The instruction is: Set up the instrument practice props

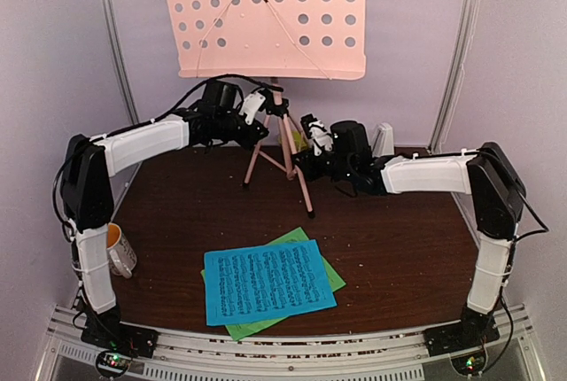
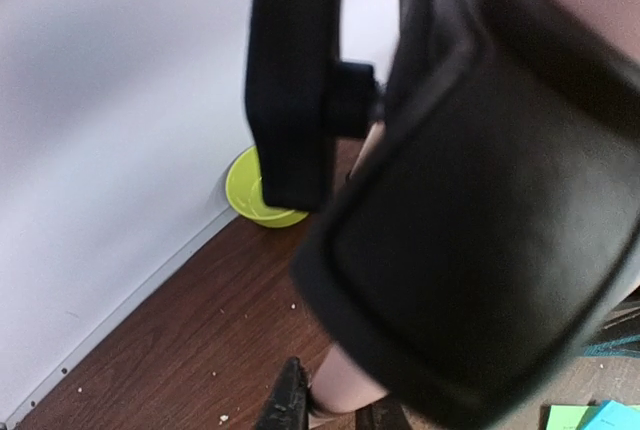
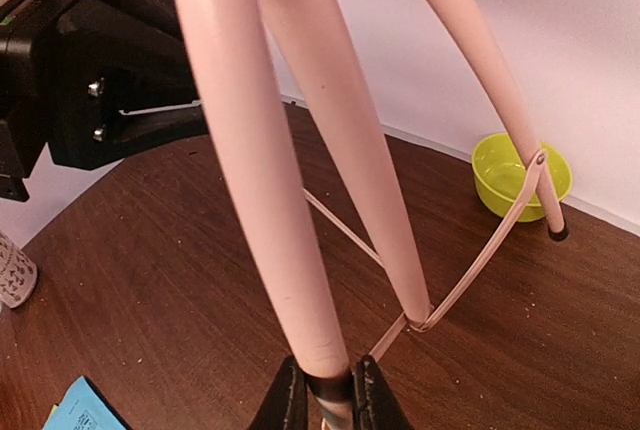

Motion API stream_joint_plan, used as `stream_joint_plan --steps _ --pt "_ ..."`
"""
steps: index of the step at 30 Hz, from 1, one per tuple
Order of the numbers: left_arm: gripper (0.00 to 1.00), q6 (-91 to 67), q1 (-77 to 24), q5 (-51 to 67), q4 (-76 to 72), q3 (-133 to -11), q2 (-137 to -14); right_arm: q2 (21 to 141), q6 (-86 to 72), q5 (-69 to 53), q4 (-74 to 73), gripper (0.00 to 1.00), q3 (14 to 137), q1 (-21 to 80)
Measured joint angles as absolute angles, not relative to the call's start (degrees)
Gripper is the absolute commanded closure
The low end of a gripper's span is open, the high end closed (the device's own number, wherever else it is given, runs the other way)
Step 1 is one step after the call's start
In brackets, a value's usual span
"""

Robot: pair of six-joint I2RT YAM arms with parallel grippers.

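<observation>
Music stand [image 1: 266, 18] upright at rear of worktop [image 1: 407, 239], tripod spread. Probably light, top-heavy, legs thin and springy: hold low on post. Left pincer [image 1: 268, 104] clenched on left leg; right pincer [image 3: 325, 395] clenched on leg.

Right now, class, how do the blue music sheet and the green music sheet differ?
The blue music sheet lies on top, fully visible; the green music sheet lies beneath, only its edges showing. Printed notation shows on the blue one; the green one's face is hidden. Both lie flat on the table.
</observation>
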State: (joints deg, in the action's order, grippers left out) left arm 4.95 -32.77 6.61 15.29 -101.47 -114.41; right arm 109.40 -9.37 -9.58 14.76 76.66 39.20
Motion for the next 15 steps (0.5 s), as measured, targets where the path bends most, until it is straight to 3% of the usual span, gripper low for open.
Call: stream_joint_plan --steps 7,15 --pt "1.00 1.8 -33.2 4.4 23.7 -105.9 -115.3 109.1 -9.6 -11.6 14.3 1.00 76.6 39.1" --pt "1.00 -2.4 -35.4 2.2 23.4 -102.3 -112.6 106.0 -9.3 -13.1 13.4 1.00 73.5 38.7"
